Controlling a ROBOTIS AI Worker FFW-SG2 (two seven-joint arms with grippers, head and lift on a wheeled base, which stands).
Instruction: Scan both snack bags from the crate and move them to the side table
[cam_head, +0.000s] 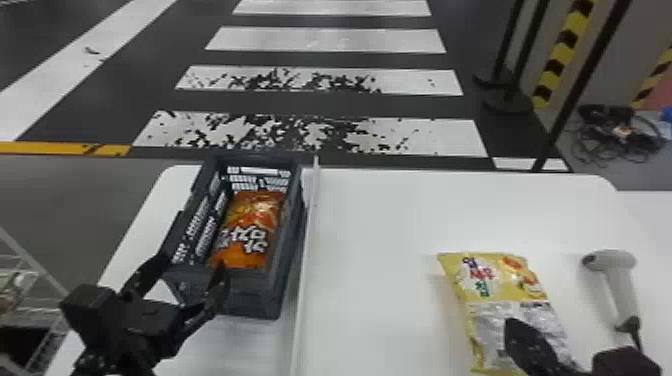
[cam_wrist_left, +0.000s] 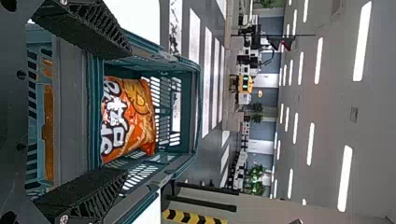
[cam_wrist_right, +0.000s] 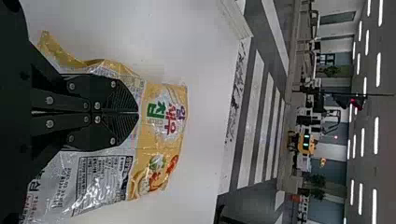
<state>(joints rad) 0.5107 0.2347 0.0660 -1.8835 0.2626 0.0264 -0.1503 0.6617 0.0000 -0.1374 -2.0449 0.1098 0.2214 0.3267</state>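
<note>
Clock per head view, 12 = far side. Orange bag in crate, approx 8 o'c on tabletop. Yellow bag out, flat, approx 4 o'c; scanner just off its 3 o'c, cable trailing to 6.

L end effector released, fingers wide apart at crate's near (6 o'c) end, nothing held. R end effector over yellow bag, fingers clenched together, no film seen betw. them; contact w/ bag: can't tell.

Step, my read: L to fetch orange bag. Main risk = the near wall. Fingers lie close to it; closing w/o clearing the rim & going farther to 12 could nip plastic, not bag, then pull crate to 6 o'c. Too shallow a pinch: slick, plump film prob. slips out. Too hard: crushed snacks, poss. burst seam.

Lift risk: bag snags on rim if raised at a slant. Divider runs along crate's 3 o'c side; low carry that way may clip it, knock bag loose.

R side: if tips press on yellow bag, a sweep to 3 o'c could shove it into scanner, poss. topple that. Cable could catch a finger too.

Scan risk: orange code unseen; if underneath, needs a turn, more chance of a drop.
</note>
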